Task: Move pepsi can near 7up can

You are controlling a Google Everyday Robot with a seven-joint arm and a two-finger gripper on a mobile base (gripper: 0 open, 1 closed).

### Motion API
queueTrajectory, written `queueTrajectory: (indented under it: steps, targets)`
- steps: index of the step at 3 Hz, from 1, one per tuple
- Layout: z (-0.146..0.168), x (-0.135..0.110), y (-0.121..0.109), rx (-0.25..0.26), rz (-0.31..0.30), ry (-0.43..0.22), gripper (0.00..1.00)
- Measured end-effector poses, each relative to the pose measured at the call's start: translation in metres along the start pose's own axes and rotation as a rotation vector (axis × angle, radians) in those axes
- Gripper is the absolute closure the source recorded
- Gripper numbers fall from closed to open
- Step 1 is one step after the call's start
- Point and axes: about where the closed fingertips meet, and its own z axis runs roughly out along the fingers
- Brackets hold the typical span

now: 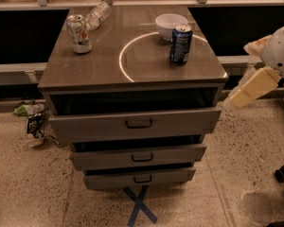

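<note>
The pepsi can (181, 44), dark blue with a silver top, stands upright on the right part of the grey cabinet top (132, 72), just in front of a white bowl. The 7up can (79, 33), whitish with green and orange marks, stands upright near the top's back left corner. The two cans are far apart. My gripper (253, 85), with the white arm, is at the right edge of the view. It is beside the cabinet, above the level of its top, to the right of the pepsi can and touching nothing.
A white bowl (171, 25) sits behind the pepsi can. A clear plastic bottle (98, 15) lies behind the 7up can. The cabinet's three drawers (138, 123) stand partly open. Litter (32, 119) lies on the floor at the left, blue tape (139, 205) in front.
</note>
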Motion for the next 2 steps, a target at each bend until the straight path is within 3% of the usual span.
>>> queueTrajectory:
  steps: [2]
  targets:
    - [0.026,-0.010,-0.031,0.075,0.070,-0.284,0.00]
